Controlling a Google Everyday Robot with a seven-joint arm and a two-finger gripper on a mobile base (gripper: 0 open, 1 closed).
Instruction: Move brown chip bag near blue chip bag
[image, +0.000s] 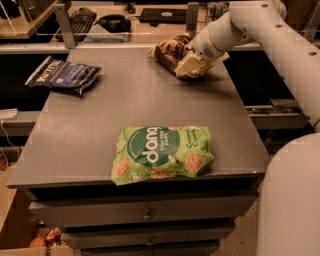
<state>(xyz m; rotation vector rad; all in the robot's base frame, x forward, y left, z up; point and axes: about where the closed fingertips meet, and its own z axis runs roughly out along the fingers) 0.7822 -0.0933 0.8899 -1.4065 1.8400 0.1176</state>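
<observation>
The brown chip bag (170, 50) lies at the back right of the grey table (100, 125). My gripper (196, 56) is down on that bag's right end, at the tip of the white arm that reaches in from the right. The blue chip bag (62, 74) lies flat at the back left corner of the table, far from the brown bag.
A bright green "dang" bag (161, 154) lies near the table's front edge, right of centre. Drawers (147, 216) sit below the tabletop. A keyboard (80, 20) and other desk items lie on the counter behind. My white base (295, 200) fills the lower right.
</observation>
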